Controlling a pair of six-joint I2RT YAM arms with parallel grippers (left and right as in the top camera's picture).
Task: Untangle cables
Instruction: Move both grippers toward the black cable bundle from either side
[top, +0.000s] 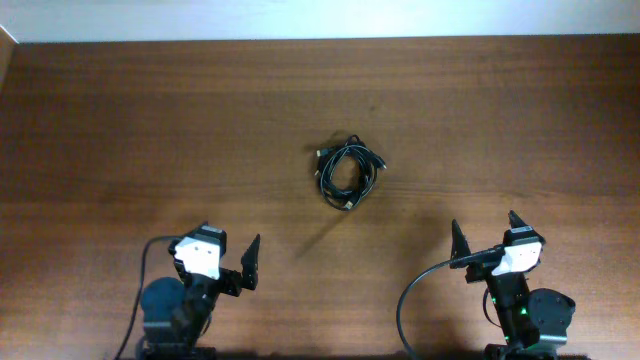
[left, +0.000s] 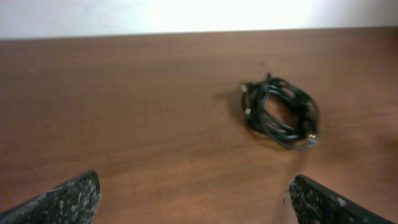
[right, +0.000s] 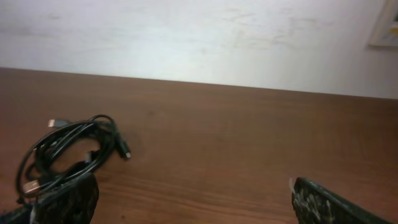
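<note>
The cables (top: 347, 172) lie as one small coiled black bundle with small plugs at the ends, on the wooden table near its middle. The bundle also shows in the left wrist view (left: 281, 112) at the right and in the right wrist view (right: 65, 152) at the lower left. My left gripper (top: 232, 252) is open and empty near the front edge, well short of the bundle and to its left. My right gripper (top: 487, 235) is open and empty near the front edge, to the bundle's right. The fingertips show low in the left wrist view (left: 194, 196) and right wrist view (right: 193, 199).
The brown wooden table (top: 120, 130) ends at a white wall (top: 320, 15) along the far side. A thick black arm cable (top: 415, 300) loops beside the right arm's base.
</note>
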